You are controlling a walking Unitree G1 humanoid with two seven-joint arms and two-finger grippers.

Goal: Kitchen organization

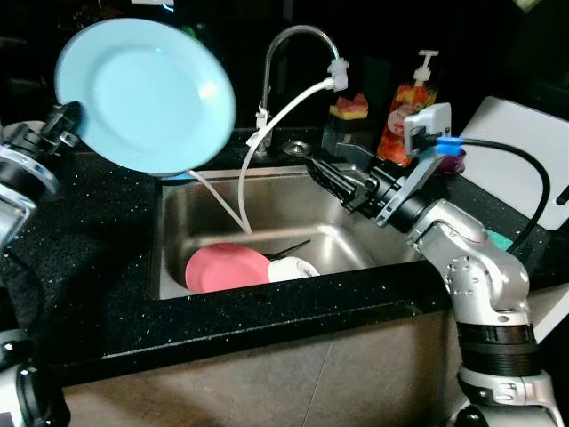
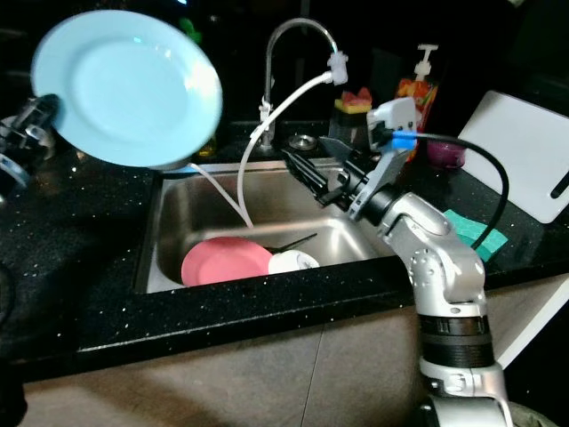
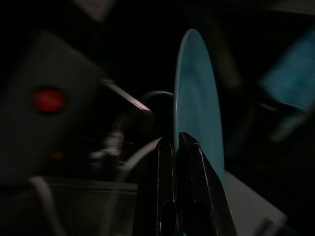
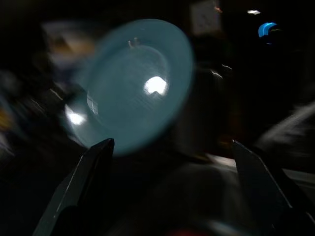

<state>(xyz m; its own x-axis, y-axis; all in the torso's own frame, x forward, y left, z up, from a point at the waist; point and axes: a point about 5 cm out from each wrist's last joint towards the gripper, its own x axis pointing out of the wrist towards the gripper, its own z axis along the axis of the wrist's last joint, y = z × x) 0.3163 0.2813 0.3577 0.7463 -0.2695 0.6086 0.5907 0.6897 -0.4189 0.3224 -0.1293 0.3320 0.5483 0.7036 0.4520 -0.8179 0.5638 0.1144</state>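
Upper left, the left end effector (image 1: 69,116) pinches the blue plate (image 1: 142,93) clear of the sink (image 1: 173,240); the right end effector (image 1: 327,182) hangs spread.

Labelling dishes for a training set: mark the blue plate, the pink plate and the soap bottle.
blue plate (image 1: 142,93), left eye view, its centre.
pink plate (image 1: 224,267), left eye view, its face, in the sink.
soap bottle (image 1: 402,123), left eye view, its orange body.

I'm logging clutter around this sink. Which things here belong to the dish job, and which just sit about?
In the job:
blue plate, gripped by left gripper
right gripper, open over the sink
pink plate
white bowl

Lying about:
soap bottle
sponge
cutting board
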